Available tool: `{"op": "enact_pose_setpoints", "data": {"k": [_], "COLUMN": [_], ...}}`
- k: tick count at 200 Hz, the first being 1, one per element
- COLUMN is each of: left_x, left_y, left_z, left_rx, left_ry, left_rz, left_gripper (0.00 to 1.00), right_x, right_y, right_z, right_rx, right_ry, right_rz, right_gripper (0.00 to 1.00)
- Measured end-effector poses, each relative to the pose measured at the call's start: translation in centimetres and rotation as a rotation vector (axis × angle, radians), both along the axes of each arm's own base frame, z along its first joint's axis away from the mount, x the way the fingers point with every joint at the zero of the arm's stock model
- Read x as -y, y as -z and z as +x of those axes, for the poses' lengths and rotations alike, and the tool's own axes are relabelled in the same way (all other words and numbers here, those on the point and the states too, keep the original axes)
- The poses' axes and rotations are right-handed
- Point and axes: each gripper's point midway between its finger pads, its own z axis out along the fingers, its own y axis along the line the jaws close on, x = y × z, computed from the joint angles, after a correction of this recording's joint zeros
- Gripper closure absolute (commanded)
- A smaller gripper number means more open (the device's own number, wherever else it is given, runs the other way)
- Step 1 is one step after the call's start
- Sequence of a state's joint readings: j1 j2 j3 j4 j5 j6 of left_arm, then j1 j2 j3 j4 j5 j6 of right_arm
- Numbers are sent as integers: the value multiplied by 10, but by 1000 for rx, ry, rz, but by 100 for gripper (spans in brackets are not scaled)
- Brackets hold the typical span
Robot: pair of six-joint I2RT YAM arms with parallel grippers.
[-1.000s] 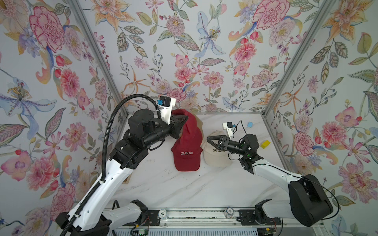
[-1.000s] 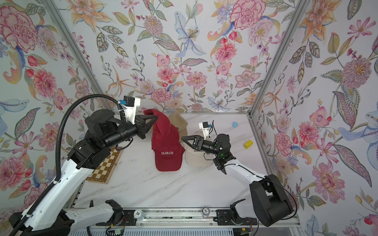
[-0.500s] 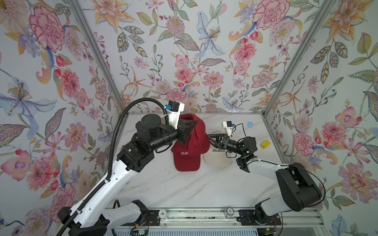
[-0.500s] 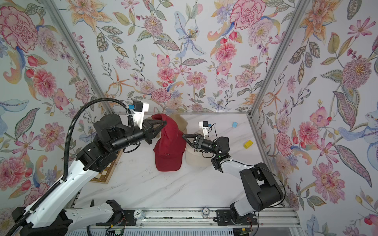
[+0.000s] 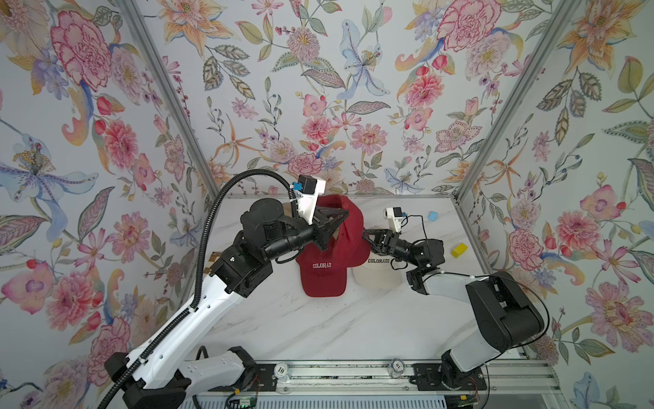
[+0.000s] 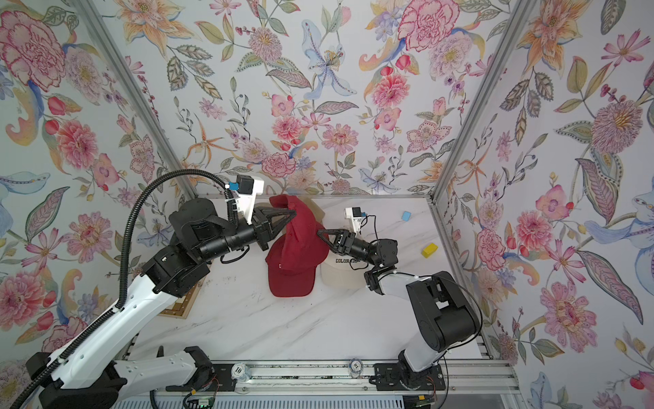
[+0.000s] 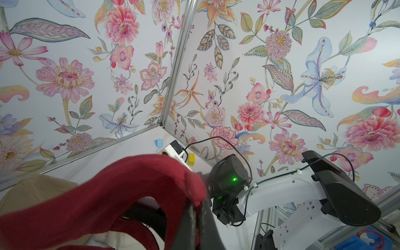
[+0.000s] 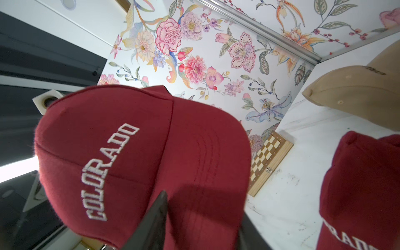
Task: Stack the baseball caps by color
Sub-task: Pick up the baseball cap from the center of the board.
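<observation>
A dark red cap [image 5: 354, 226] [image 6: 300, 230] hangs in the air, its back edge pinched in my shut left gripper [image 5: 348, 212] [image 6: 294, 212] [image 7: 198, 205]. My right gripper [image 5: 365, 232] [image 6: 319, 232] [image 8: 203, 207] meets it from the other side, with the brim [image 8: 205, 173] between its fingers. Below it, another dark red cap [image 5: 322, 276] [image 8: 359, 194] lies on the marble table [image 5: 318, 325]. To the right of that one lies a cream cap [image 5: 377, 278] [image 6: 339, 278], under the right arm. A tan cap [image 8: 357, 86] [image 6: 316, 209] sits behind, mostly hidden in both top views.
A checkered wooden board [image 8: 270, 158] [image 6: 182, 306] lies at the table's left edge under the left arm. A blue block [image 5: 432, 215] and a yellow block [image 5: 459, 250] sit near the right wall. Floral walls enclose the table on three sides.
My left gripper carried the dark red cap to the right, toward the right arm. My right gripper, wide open a second ago, is closing on the cap's brim.
</observation>
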State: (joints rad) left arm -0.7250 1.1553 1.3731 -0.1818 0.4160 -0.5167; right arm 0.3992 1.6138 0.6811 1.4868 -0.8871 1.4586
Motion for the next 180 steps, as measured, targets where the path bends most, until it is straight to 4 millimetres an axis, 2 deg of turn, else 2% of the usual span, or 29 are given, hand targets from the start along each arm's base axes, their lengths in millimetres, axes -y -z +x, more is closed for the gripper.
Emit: {"op": "enact_pose_setpoints", "data": {"k": [10,26,53,58,63,75,82,88,94,118,145,180], "left_x": [-1,-4,-16,-19,-22,-32,-38,-42,-47,-65,-84,-98], "left_y": [5,15,11,10,9,6,5,6,8,14,22,39], "left_z": [0,3,2,1,2,3,4,4,5,13,21,21], "left_rx": [-9,-28,3,8,12,27,33,33,29,18,10,-21], "left_ry": [-5,-29,-67,-75,-86,-111,-125,-136,-148,-195,-237,-259], "left_rz": [10,40,57,61,66,78,85,92,103,137,169,209], "left_gripper": [100,100,100,93,81,40,19,8,1,0,0,0], "right_x": [4,10,19,20,21,24,26,27,28,28,28,31], "right_y": [-1,-9,-19,-22,-25,-31,-34,-36,-38,-42,-32,-23], "right_z": [4,3,-2,-4,-6,-11,-14,-17,-20,-29,-34,-36], "right_rx": [-4,14,39,52,62,86,102,117,128,176,179,168], "right_ry": [15,29,59,64,71,86,93,100,105,99,84,83], "right_rz": [4,13,-10,-19,-29,-53,-69,-84,-99,-160,-228,-291], "right_gripper": [100,100,100,100,100,100,100,100,100,100,100,100]}}
